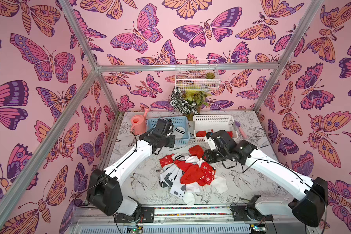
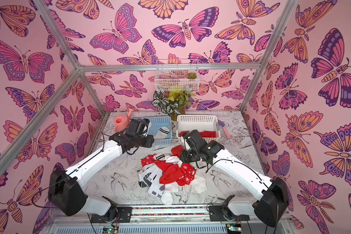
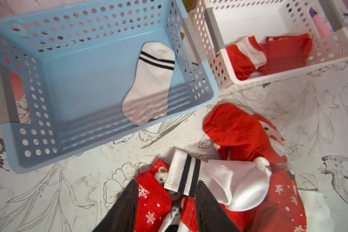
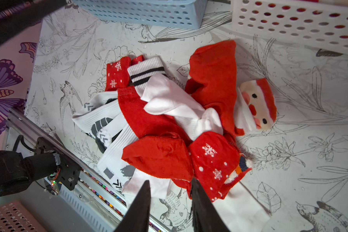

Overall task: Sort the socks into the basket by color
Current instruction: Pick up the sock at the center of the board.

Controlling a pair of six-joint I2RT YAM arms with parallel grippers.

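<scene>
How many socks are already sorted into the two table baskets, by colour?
White sock with black stripes, in the blue basket: 1
Red socks, in the white basket: 2 visible
Total: 3

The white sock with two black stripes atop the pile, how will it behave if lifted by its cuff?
Likely floppy: the striped sock lies creased and draped over red socks, so it should hang limp. Its foot end looks bunched among the others, so neighbours may drag along.
</scene>
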